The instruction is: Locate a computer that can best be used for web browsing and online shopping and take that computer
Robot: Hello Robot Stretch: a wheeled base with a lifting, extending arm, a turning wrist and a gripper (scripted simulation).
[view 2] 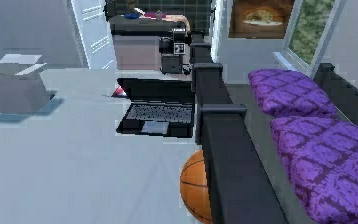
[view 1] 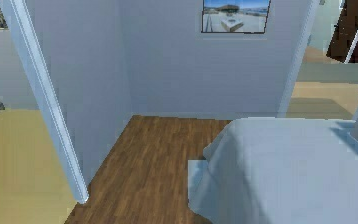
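Observation:
An open laptop (view 2: pixel 157 112) with a dark screen and grey keyboard lies on the pale grey bed cover (view 2: pixel 77 150) in the arm side view. The arm (view 2: pixel 225 150) rises as a dark bar just right of the laptop and reaches past it. At the arm's far end sit the white marker squares (view 2: pixel 178 45), with the gripper (view 2: pixel 169 66) beside them, beyond the laptop's screen edge. A pale cabinet stands behind the gripper, so I cannot tell whether it holds anything.
An orange basketball (view 2: pixel 195 186) rests on the bed against the arm. Purple pillows (view 2: pixel 307 110) lie at the right and a white box (view 2: pixel 17 85) at the left. In the forward view, a bed corner (view 1: pixel 287 160), wood floor (view 1: pixel 147 170) and a white door frame (view 1: pixel 42 90).

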